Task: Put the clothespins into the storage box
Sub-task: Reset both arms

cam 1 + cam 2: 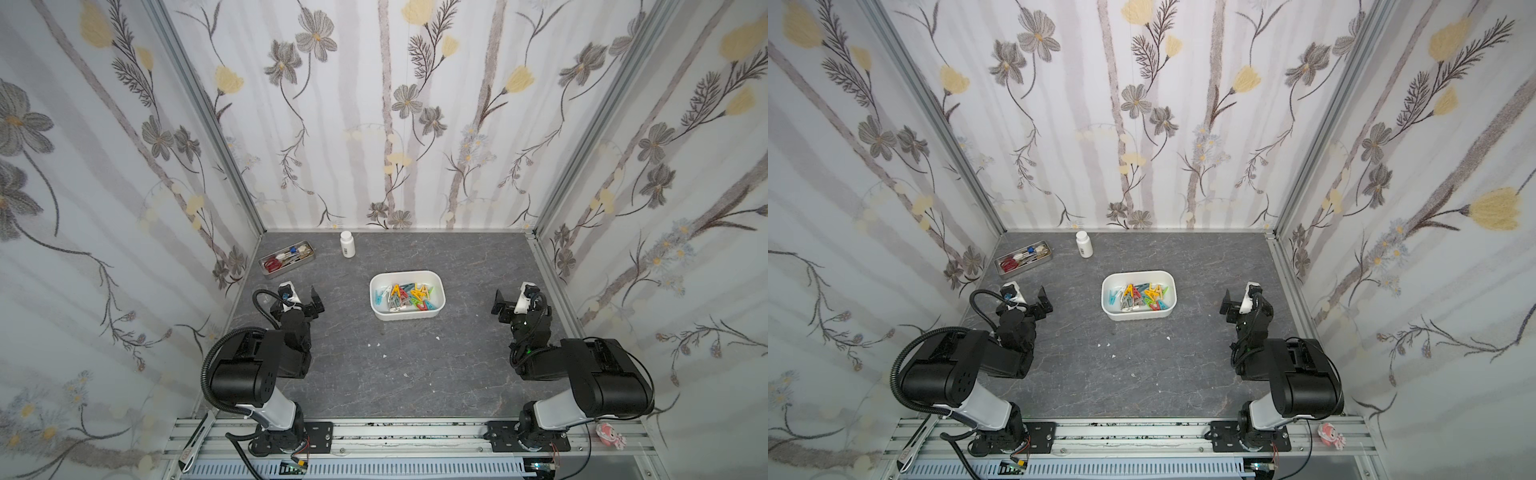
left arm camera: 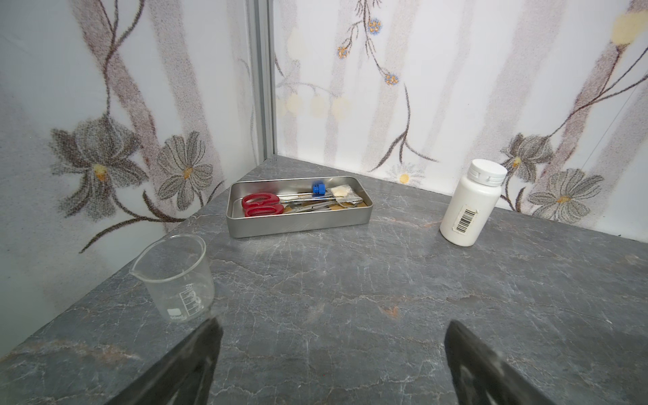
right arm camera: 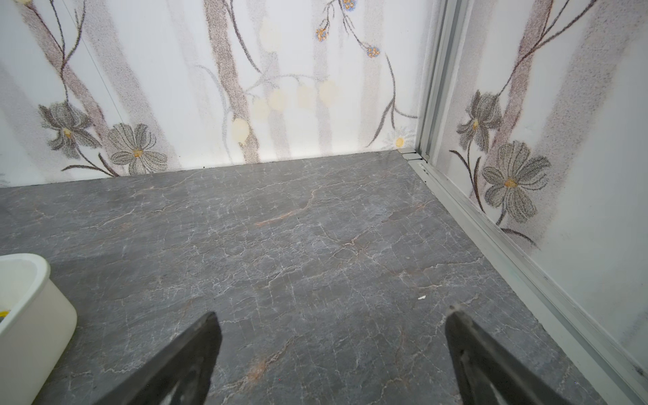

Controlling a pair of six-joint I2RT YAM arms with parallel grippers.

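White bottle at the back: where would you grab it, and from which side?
Grip the plain cylindrical body of the white bottle, below the ribbed cap, across its width. It stands upright with bare table in front and the back wall close behind, so come in level from the robot's side. The open left tool is nearer.

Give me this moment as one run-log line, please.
clothespins: in storage box | left jaws: open, empty | right jaws: open, empty
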